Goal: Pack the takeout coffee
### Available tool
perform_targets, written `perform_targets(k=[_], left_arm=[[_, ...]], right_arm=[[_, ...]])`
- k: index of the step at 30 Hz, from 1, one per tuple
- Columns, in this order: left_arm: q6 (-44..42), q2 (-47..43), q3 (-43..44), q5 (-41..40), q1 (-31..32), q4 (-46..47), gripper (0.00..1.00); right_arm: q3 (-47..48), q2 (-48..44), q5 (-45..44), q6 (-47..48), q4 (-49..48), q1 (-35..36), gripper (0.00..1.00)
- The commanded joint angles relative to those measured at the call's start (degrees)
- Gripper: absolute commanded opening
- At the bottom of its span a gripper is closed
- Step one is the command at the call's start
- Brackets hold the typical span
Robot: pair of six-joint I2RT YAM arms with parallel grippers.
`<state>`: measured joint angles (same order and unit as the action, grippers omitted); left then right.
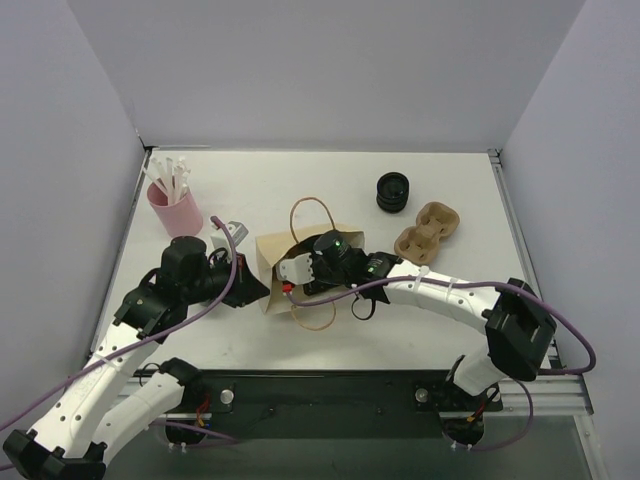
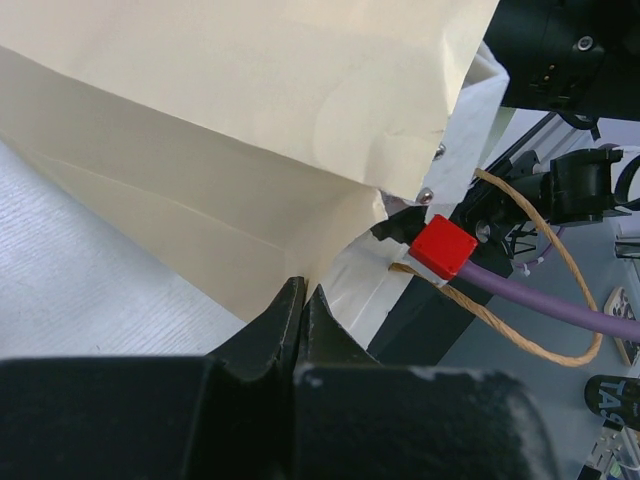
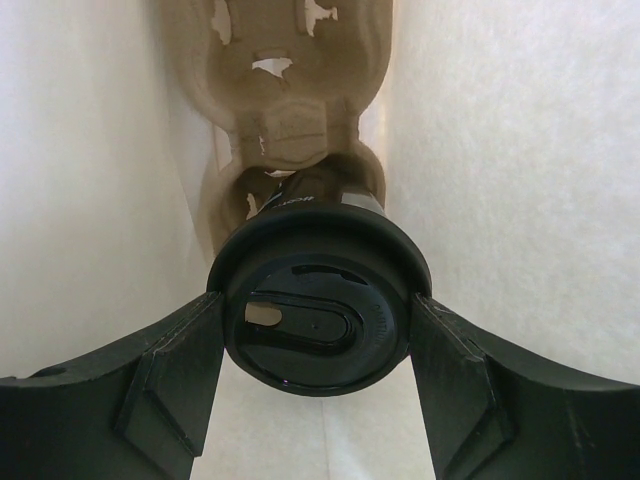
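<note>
Deep inside the brown paper bag (image 3: 90, 200), gripping the takeout coffee (image 3: 318, 300) by its round black lid with the right gripper (image 3: 318, 312), jaws spread just as wide as the lid and pressed to both its sides. Bottom of the cup tucked, it seems, into the near hole of a cardboard cup tray (image 3: 290, 60) lying in the bag. Pinching the bag's edge with the left gripper (image 2: 303, 300), jaws shut tight. Out on the table (image 1: 300, 180): a second cup tray (image 1: 428, 232) right of the bag, a stack of black rings (image 1: 393, 191) behind that, a pink cup of white sticks (image 1: 173, 208) far left.
</note>
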<state>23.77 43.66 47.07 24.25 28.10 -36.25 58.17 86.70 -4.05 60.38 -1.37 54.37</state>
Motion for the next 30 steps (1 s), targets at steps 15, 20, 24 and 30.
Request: perform_targets(k=[15,20,24,30], left_arm=[[0.8,-0.5,2.9,-0.3,0.2,-1.0,0.0],[1.7,-0.6,2.7,-0.2,0.3,-0.4,0.0],[2.4,-0.2,3.2,0.1,0.2,0.4,0.0],[2.9,0.8,3.8,0.1,0.3,1.2,0.0]], right_arm=[[1.4,2.6,2.2,-1.8,-1.5,-2.4,0.54],[1.5,4.3,1.2,-3.2,-2.5,-2.4,0.63],[1.6,4.4,0.5,-3.6,-3.1,-2.5,0.72],[1.5,3.6,1.1,-3.6,-3.6,-3.1,0.87]])
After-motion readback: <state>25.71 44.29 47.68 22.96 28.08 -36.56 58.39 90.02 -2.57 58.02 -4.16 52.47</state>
